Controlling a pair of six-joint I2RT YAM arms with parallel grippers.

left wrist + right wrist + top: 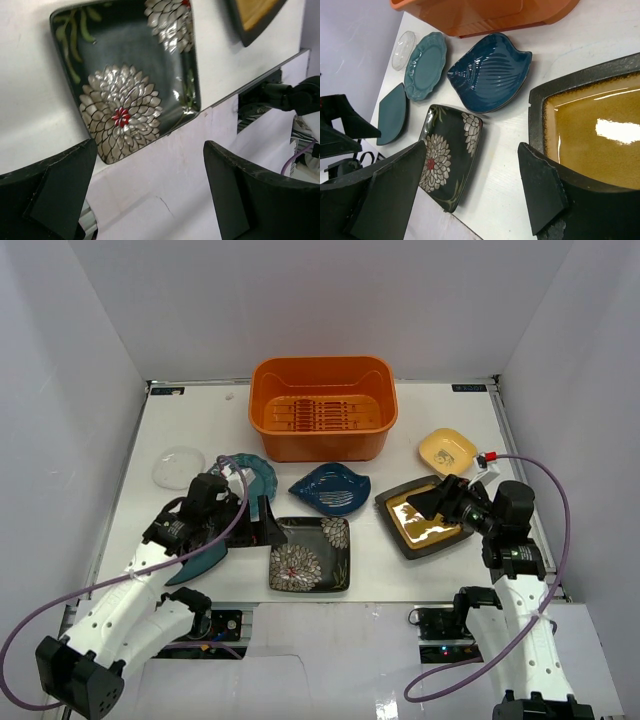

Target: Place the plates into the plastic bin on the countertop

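Observation:
The orange plastic bin [320, 405] stands empty at the back centre of the white countertop [450, 575]. In front of it lie the small clear plate [178, 466], teal scalloped plate [257, 475], blue leaf plate [330, 488], black floral plate [310, 555], gold-centred dark plate [425, 520] and small yellow plate [447, 450]. The teal square plate [200, 560] lies partly under my left arm. My left gripper [268, 528] is open and empty, just left of the floral plate [130, 80]. My right gripper [430, 502] is open and empty over the gold-centred plate's [600, 120] left edge.
White walls close in the left, right and back. The table's near edge [215, 102] runs just below the floral plate. In the right wrist view I see the bin [485, 12], leaf plate [490, 72], scalloped plate [424, 65] and teal square plate [392, 120].

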